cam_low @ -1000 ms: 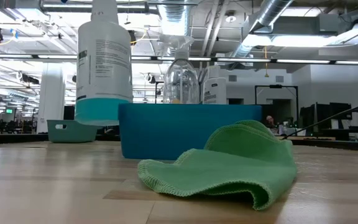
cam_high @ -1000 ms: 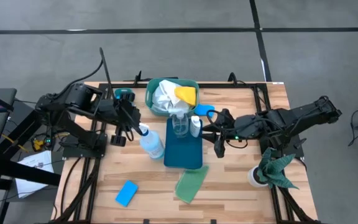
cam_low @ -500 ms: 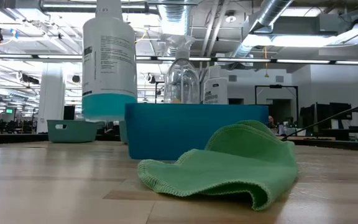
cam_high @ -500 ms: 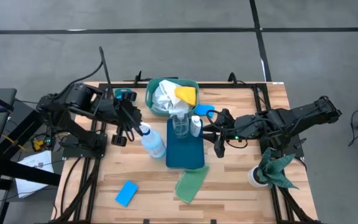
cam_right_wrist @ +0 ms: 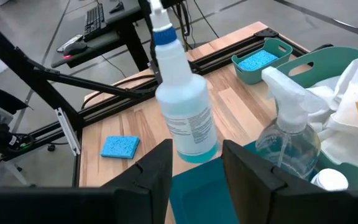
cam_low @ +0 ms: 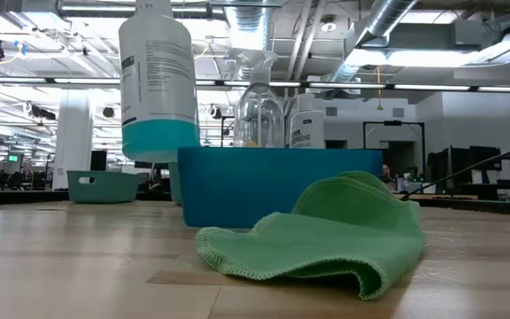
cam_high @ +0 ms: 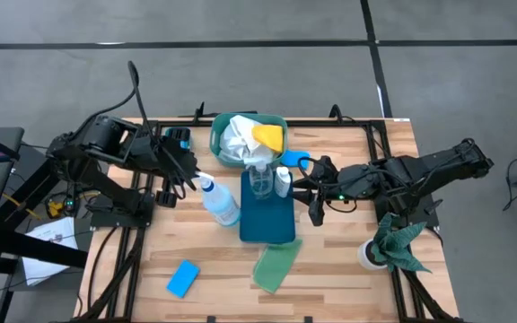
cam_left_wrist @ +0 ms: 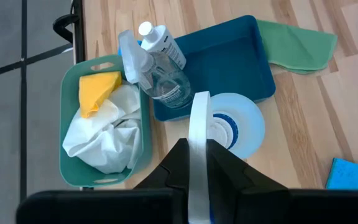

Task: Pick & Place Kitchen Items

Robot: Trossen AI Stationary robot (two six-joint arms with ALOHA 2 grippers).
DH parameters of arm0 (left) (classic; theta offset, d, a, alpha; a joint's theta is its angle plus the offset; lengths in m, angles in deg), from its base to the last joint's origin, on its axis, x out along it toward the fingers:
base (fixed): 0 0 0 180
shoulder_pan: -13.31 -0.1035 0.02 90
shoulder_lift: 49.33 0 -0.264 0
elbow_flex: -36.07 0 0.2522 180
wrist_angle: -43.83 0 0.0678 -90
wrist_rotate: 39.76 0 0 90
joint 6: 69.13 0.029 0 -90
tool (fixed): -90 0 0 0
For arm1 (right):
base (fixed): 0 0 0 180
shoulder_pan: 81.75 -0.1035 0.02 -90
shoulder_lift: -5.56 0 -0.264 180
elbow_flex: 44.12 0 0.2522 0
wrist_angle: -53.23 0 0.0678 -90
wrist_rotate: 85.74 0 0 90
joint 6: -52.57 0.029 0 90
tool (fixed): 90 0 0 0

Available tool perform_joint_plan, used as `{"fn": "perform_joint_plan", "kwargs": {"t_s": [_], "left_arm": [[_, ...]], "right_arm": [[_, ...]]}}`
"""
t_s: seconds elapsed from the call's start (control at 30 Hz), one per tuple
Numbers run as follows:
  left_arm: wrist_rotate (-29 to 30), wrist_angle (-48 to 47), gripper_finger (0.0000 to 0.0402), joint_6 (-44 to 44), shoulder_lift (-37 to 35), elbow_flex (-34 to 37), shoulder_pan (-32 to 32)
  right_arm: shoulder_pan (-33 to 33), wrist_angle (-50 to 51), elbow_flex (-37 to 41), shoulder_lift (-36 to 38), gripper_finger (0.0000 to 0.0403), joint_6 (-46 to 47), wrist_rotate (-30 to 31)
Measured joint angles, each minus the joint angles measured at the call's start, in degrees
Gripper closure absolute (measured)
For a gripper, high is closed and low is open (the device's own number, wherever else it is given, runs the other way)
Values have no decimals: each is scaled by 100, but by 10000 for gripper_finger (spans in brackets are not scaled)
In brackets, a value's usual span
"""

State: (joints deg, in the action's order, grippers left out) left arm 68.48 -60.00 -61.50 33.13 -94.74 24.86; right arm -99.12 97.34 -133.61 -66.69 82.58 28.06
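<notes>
Pinched shut on the neck of the white bottle with blue liquid (cam_high: 219, 203), my left gripper (cam_high: 193, 178) holds it clear of the table (cam_high: 348, 269), just beside the left edge of the blue tray (cam_high: 267, 220). From table height the bottle hangs with its base above the wood, tilted slightly, its blue liquid pooled at the bottom (cam_low: 156, 80). My left wrist camera looks straight down the bottle onto its round body (cam_left_wrist: 232, 124), with my two dark fingers (cam_left_wrist: 173, 171) closed either side of the neck.

My right gripper (cam_high: 317, 205) waits at the tray's right side, near the small blue sponge (cam_high: 294, 160); its fingers (cam_right_wrist: 157, 171) stand spread apart with nothing between them.

Inside the tray, at its far end, stand the clear spray bottle (cam_high: 259, 178) and a small white-capped bottle (cam_high: 282, 179), close together. Beyond them the teal basket (cam_high: 219, 136) holds a white cloth (cam_high: 237, 142) and a yellow cloth (cam_high: 269, 135). A light-green cloth (cam_high: 275, 266) lies at the tray's near end, and a blue sponge (cam_high: 182, 278) sits well apart at the near left. A dark green potted plant stands at the right edge.
</notes>
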Motion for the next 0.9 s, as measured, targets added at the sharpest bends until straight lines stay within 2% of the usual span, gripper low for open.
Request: {"fn": "perform_joint_plan", "kwargs": {"t_s": [0.7, 0.9], "left_arm": [[192, 36, 379, 0, 4, 0, 0], [194, 509, 379, 3, 7, 0, 2]], "right_arm": [[223, -2, 0, -2, 271, -47, -154], [258, -11, 0, -2, 271, -52, -154]]}}
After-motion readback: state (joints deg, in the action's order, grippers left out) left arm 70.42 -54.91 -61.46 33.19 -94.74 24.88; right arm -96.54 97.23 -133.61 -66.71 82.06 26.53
